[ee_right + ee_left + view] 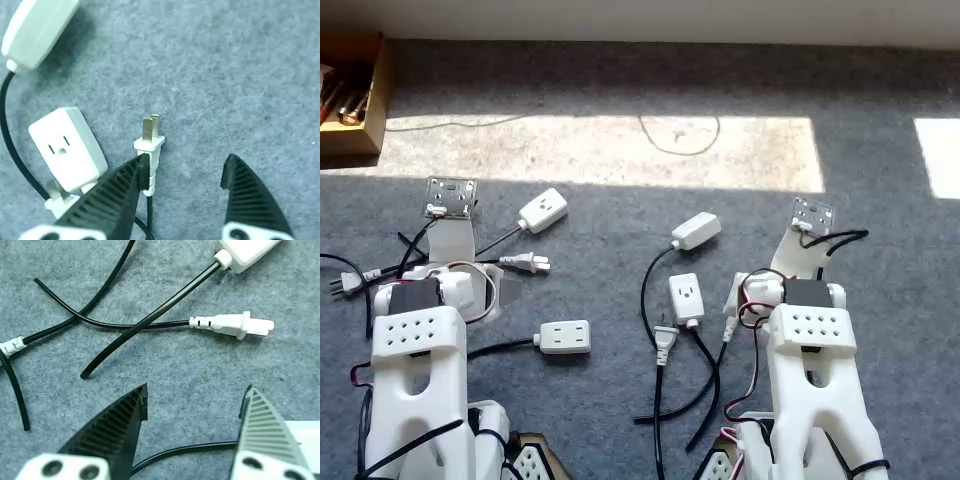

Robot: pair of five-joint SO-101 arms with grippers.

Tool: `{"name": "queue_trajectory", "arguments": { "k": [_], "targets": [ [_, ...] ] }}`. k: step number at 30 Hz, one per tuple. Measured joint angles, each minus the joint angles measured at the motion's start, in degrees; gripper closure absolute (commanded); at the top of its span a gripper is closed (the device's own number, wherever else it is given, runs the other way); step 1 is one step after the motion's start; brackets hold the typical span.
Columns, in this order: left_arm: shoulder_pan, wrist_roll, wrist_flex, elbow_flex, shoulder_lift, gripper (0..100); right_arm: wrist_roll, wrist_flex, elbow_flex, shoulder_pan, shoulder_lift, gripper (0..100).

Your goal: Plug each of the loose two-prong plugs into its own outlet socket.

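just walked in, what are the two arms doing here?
Both arms sit over the grey carpet with jaws open, holding nothing. The left gripper hovers short of a loose white plug. The right gripper is down by a second white plug, which lies beside one finger, ungripped. A white outlet socket lies beside it.

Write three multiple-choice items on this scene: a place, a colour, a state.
1. The right wrist view's plug lies: A in an outlet; B on the carpet beside a finger of the right gripper; C in a box.
2. The left wrist view's plug is: A red; B yellow; C white.
3. The left gripper is: A open; B shut on a cord; C shut on a plug.
B: its prongs are bare, on carpet. C: its body is white. A: its fingers stand apart, nothing gripped.
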Motion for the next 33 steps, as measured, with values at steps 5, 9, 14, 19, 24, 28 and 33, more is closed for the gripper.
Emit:
{"name": "queue_trajectory", "arguments": {
  "k": [5, 9, 14, 19, 24, 28, 33],
  "targets": [
    [0.0, 0.0, -1.6, 0.9, 0.0, 70, -5.7, -0.3, 3.3, -4.4, 0.0, 77.1],
    [0.0, 0.0, -1.6, 0.9, 0.0, 70, -6.1, -0.7, 5.9, -10.9, 0.0, 77.1],
    [0.0, 0.0, -1.6, 0.9, 0.0, 70, -6.1, -6.2, 9.8, -14.1, 0.0, 77.1],
    [0.0, 0.0, -1.6, 0.9, 0.0, 70, -6.1, -10.2, 11.6, -14.2, 0.0, 77.5],
    [0.0, 0.0, -1.6, 1.7, 0.0, 70, -6.1, -11.7, 11.7, -14.2, 0.0, 77.7],
    [0.0, 0.0, -1.6, 1.9, 0.0, 70, -5.9, -12.7, 11.7, -14.2, 0.0, 85.0],
    [0.0, 0.0, -1.6, 1.9, 0.0, 70, -2.5, -12.9, 11.7, -14.1, 0.0, 88.7]
  ]
}}
